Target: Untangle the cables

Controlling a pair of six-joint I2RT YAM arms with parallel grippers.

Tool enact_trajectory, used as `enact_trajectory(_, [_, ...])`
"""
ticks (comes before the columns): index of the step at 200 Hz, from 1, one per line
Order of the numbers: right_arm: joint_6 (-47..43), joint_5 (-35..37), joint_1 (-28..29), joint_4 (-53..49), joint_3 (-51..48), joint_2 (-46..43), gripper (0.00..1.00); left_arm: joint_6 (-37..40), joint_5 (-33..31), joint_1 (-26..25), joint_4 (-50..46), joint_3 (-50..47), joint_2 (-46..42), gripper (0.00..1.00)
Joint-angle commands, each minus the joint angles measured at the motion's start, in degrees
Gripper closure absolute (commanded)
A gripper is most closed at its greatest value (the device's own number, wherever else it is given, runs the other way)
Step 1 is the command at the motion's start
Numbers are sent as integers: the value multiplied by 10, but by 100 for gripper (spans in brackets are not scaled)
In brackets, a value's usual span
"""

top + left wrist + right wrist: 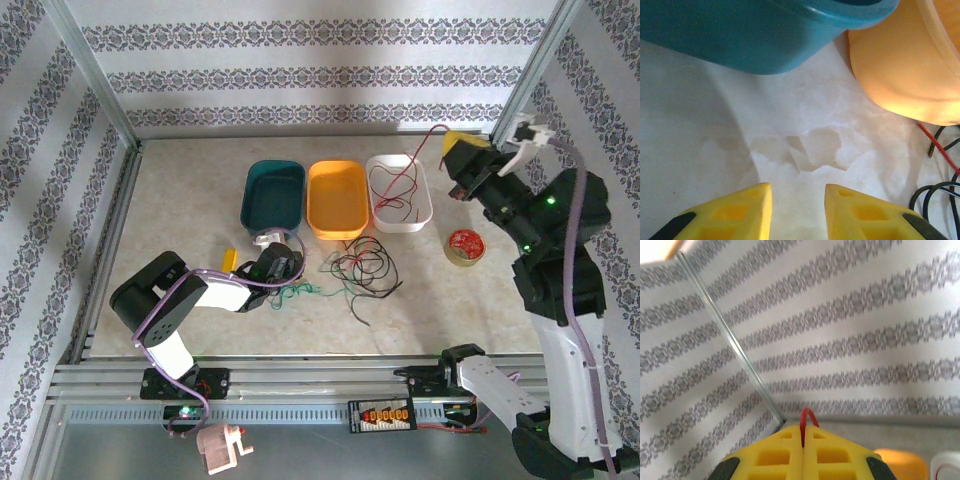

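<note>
We are pinching one red cable in the right gripper, jaws pressed together, high up to the right of the orange tray. Its tail is trailing into the white tray beside it, and the other cables are lying knotted on the counter just in front of the orange tray. The left gripper is hovering low at that tray's front-left, jaws spread and empty. By lifting higher we are risking a snag that drags the white tray, or the strand slipping out.

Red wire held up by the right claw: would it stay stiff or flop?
Probably floppy: the red cable hangs in a slack curve from the shut right gripper into the white tray. Likely light, being so thin.
</note>
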Motion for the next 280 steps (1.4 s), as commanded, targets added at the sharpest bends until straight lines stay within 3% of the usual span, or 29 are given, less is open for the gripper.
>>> enact_trajectory(1, [-30,49,-7,43,47,-6,100,-4,-3,8,2,-9,8,68])
enact_trajectory(32, [-22,43,-7,66,89,11,100,-3,1,8,1,-4,14,69])
enact_trajectory(88, [24,-46,-7,45,116,65,100,29,38,6,15,11,12,67])
enact_trajectory(125, [45,-112,0,51,142,85,100,72,75,-8,35,31,12,60])
enact_trajectory(138, [43,-115,8,53,142,83,100,94,91,-16,35,46,10,54])
enact_trajectory(174, [45,-114,34,53,118,74,100,143,147,-29,63,66,-17,25])
enact_trajectory(221, [48,-102,87,54,60,68,100,194,198,-29,63,67,-82,14])
enact_trajectory(256, [51,-97,111,57,20,67,100,220,198,-29,31,69,-105,14])
enact_trajectory(269, [51,-97,112,58,11,65,100,222,198,-29,31,67,-108,19])
enact_trajectory(280, [51,-98,112,57,6,63,100,220,198,-29,34,66,-106,30])
